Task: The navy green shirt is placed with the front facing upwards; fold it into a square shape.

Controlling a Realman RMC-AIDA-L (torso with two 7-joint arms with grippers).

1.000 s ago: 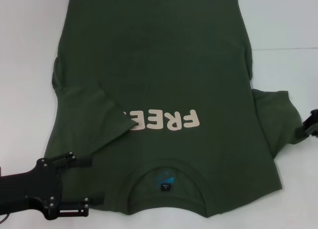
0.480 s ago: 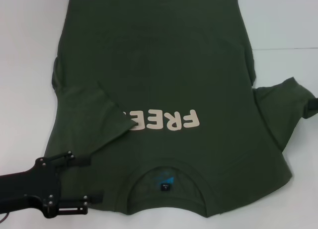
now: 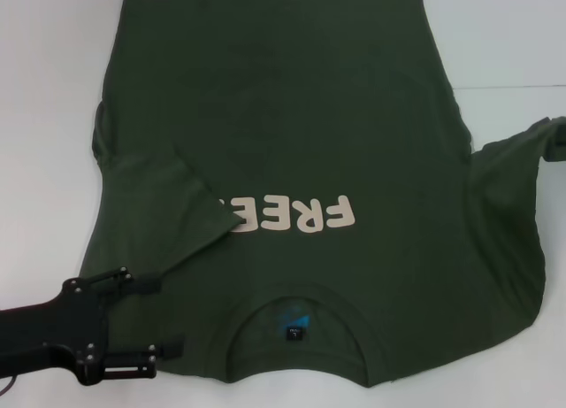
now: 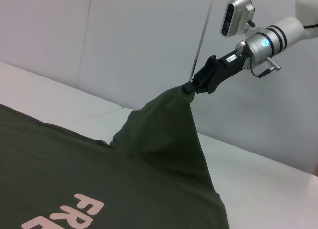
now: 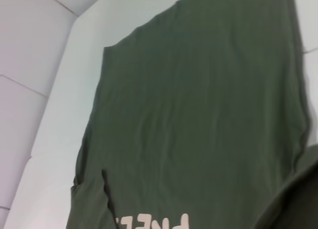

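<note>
The navy green shirt (image 3: 292, 160) lies front up across most of the head view on the white bench (image 3: 495, 45), collar at the lower centre and hem at the top. The fold has barely begun: the sleeve at centre left (image 3: 168, 213) is already turned in over the chest, covering the end of the lettering, while the sleeve at the right edge (image 3: 522, 160) is lifted off the bench. In the left wrist view the right gripper (image 4: 191, 86) has its fingers clamped on that sleeve's tip. The left gripper (image 3: 164, 324), fingers apart, rests over the shoulder at lower left. Body folds remain.
</note>
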